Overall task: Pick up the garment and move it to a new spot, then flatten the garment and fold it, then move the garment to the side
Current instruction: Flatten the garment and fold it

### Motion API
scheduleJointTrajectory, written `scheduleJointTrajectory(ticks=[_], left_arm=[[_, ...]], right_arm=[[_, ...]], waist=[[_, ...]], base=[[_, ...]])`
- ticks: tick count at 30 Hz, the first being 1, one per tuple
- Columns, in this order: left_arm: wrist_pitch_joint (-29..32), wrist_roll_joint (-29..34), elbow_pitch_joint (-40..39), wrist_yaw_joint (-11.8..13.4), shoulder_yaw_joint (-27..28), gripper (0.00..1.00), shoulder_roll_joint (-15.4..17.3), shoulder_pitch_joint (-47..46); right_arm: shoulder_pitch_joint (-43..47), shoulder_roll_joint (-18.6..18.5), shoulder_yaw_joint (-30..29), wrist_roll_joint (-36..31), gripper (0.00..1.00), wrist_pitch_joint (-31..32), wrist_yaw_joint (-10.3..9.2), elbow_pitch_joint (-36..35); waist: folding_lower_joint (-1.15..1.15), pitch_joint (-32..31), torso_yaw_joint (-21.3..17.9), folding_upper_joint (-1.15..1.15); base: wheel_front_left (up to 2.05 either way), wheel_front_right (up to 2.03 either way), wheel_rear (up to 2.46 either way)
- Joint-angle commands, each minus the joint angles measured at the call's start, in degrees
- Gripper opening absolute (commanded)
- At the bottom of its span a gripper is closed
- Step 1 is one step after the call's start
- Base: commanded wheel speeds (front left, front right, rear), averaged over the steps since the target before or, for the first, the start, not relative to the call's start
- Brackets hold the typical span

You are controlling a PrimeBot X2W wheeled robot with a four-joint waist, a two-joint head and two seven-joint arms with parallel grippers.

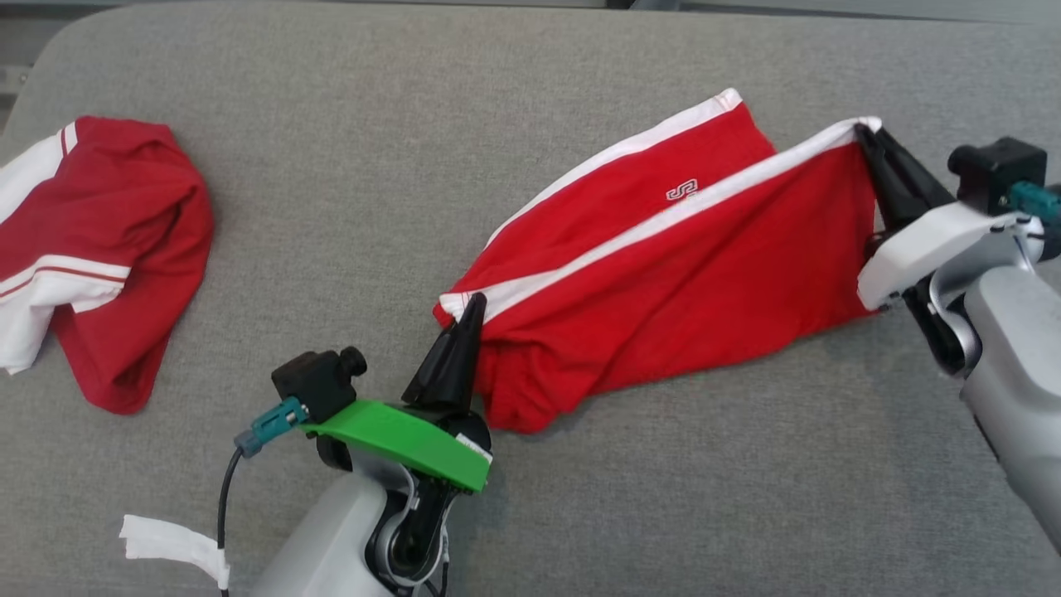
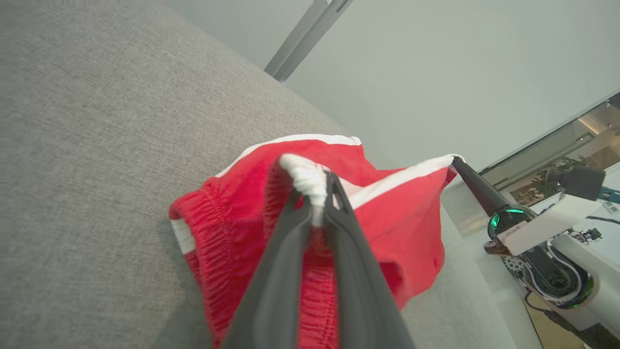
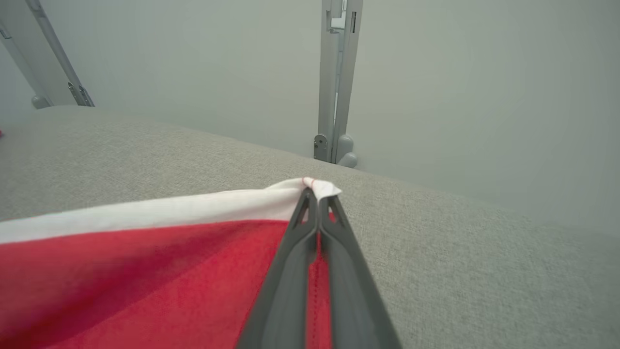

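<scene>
My left gripper (image 1: 475, 305) was clamped on a white-banded corner of the red shorts (image 1: 663, 282) and my right gripper (image 1: 868, 133) was pinched tight on the far white-edged corner, the cloth stretched between the 2. To flatten well, I judged I should pull both corners evenly apart and lower them together, so the bunched folds spread out. The shorts sat in nothing, partly resting straight on the grey cushion (image 1: 414, 124), with another red-and-white garment (image 1: 108, 249) well apart on my left.

A small white logo (image 1: 681, 191) — letters unreadable — marks the red garment (image 1: 704, 274).
</scene>
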Motion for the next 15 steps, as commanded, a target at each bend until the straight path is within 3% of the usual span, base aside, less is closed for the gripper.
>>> scheduleJointTrajectory(ticks=[1, 14, 15], left_arm=[[0.01, 1.58, 0.24, 0.11, 1.13, 0.0, -0.83, -1.85], [0.0, 5.73, -0.41, 0.11, 3.86, 0.0, -3.12, -8.44], [0.0, 5.5, -0.31, 0.11, 3.53, 0.11, -3.12, -8.73]], right_arm=[[-3.14, -0.76, 0.94, -0.4, 0.0, -0.15, -0.08, 1.93], [-17.13, -2.13, 8.04, -0.5, 0.0, -0.14, -0.09, 11.53], [-17.65, -1.88, 8.44, -0.38, 0.0, -0.14, -0.08, 12.28]], waist=[[0.0, 5.56, 4.69, 0.0], [0.0, 11.91, 8.03, 0.0], [0.0, 12.12, 8.06, 0.0]], base=[[0.0, 0.0, 0.0], [0.0, 0.0, 0.0], [0.0, 0.0, 0.0]])
